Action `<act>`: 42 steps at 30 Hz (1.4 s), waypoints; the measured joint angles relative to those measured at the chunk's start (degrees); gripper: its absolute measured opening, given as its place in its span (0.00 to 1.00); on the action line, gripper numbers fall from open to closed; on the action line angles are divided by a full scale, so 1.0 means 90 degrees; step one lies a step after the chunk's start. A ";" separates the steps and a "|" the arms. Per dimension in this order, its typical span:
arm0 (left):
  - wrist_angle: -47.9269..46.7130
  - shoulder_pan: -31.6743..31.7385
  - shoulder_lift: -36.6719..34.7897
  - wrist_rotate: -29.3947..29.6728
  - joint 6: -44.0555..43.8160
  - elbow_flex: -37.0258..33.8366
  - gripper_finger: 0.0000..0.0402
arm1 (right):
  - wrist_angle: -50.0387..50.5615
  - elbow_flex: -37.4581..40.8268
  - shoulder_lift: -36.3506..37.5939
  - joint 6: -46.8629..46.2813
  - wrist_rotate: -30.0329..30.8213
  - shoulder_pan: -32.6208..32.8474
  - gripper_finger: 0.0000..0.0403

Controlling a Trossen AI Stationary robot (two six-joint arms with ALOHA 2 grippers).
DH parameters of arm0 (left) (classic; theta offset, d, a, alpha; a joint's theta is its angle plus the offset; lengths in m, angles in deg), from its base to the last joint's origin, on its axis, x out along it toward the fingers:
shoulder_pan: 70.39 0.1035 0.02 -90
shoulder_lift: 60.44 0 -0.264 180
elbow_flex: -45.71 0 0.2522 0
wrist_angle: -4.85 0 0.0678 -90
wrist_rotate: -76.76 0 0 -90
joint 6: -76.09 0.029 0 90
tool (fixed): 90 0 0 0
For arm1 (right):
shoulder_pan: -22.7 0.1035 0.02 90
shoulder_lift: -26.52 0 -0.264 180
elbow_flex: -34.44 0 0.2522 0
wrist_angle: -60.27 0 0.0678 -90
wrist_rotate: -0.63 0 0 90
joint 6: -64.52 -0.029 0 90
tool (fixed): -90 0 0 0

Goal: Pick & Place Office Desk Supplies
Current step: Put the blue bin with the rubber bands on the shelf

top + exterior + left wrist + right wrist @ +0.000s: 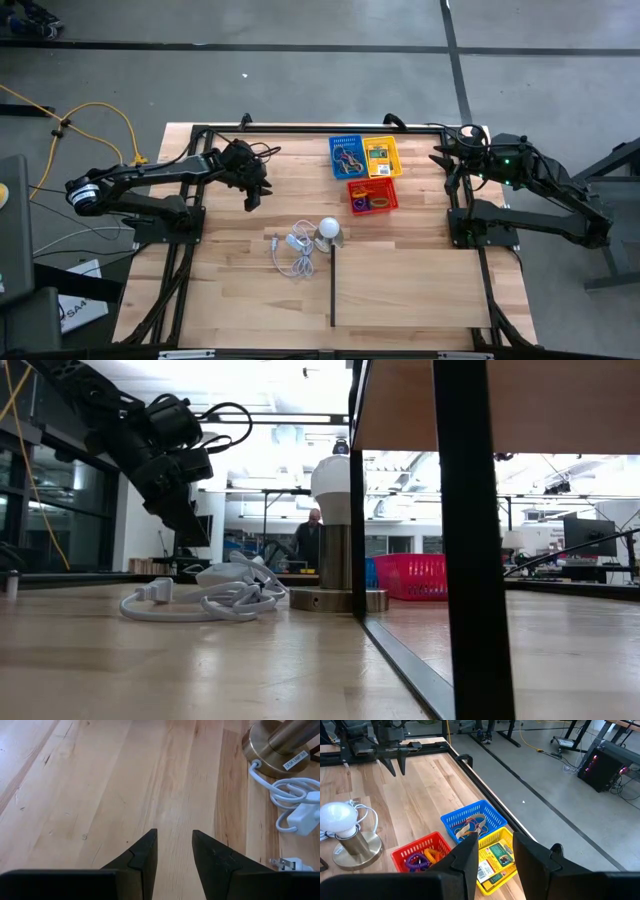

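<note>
Left claw point(172, 855) hangs narrowly parted and empty above bare table point(100, 785); right claw point(495, 857), likewise, facing baskets point(470, 822)

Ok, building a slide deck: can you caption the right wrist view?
Right tool open facing blue, yellow and red baskets of supplies, lamp beside.

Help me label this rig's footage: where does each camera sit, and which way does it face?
High view: overhead, straight down on the table; both arms show.
Low view: table height, looking level past the desk lamp; left gripper hangs above.
Left wrist view: on the left arm, facing bare wood and the white cord; own fingers apart.
Right wrist view: on the right arm, facing three baskets; own fingers apart.
All four share the lamp.
</note>
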 joint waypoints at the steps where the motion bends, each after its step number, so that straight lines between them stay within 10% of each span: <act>1: 0.0002 -0.0001 0.0000 0.0002 0.0000 0.0000 0.29 | 0.0000 0.0000 0.0000 -0.0021 0.0000 0.0000 0.27; 18: 0.0002 0.0000 0.0000 0.0000 0.0001 0.0005 0.29 | -0.0232 0.0000 -0.0211 -0.0500 -0.0173 0.0000 0.27; 42: 0.0036 0.0000 0.0002 0.0002 0.0000 0.0005 0.29 | -0.2874 -0.0897 -0.3945 0.1381 -0.0767 0.0424 0.27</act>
